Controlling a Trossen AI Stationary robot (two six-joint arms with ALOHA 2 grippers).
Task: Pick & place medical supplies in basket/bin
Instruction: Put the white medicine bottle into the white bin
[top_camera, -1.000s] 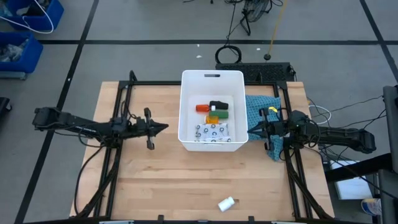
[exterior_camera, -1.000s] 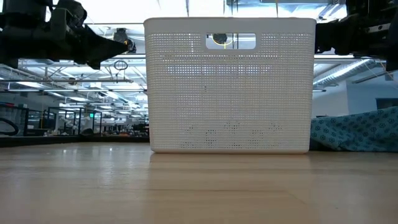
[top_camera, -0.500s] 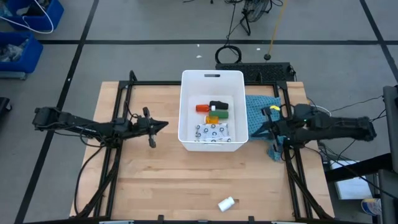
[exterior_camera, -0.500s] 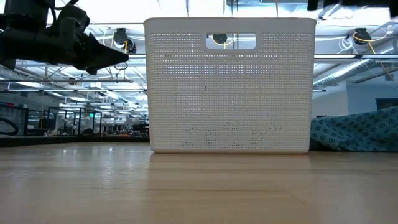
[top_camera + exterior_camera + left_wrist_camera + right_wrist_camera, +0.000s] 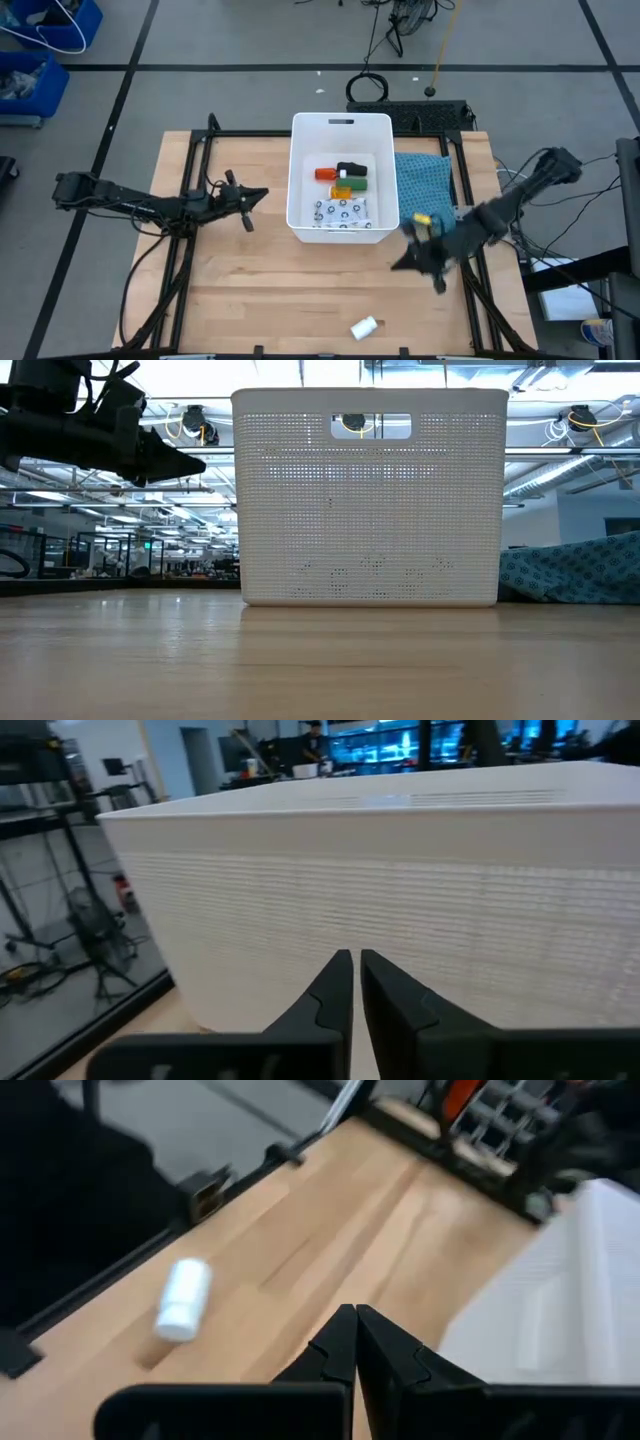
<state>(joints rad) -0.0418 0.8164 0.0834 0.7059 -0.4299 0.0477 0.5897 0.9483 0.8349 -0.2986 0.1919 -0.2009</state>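
The white tub (image 5: 296, 180) stands mid-table, seen side-on in the low view (image 5: 370, 500). In it lie the patterned packet (image 5: 340, 212), a red-orange bottle (image 5: 322, 173), an orange bottle (image 5: 342, 191), the green-white box (image 5: 358, 183) and the black piece (image 5: 351, 167). The white cylinder (image 5: 364, 326) lies on its side near the table's near edge and also shows in the right wrist view (image 5: 183, 1298). My right gripper (image 5: 394, 266) is shut and hovers right of and beyond the cylinder, pointing toward it (image 5: 352, 1322). My left gripper (image 5: 263, 192) is shut, left of the tub, facing its wall (image 5: 352, 965).
The teal cloth (image 5: 420, 178) lies right of the tub and shows in the low view (image 5: 570, 570). Black frame rails run along the table's left (image 5: 190, 250) and right (image 5: 470, 290) sides. Bare wood lies between the tub and the cylinder. Blue bins (image 5: 40, 40) stand on the floor.
My right gripper has left its place beside the tub's right wall, above the cloth. It has swung toward the near edge and a little left, turning its shut fingers toward the white cylinder. My left gripper has drifted slightly toward the far edge, staying shut.
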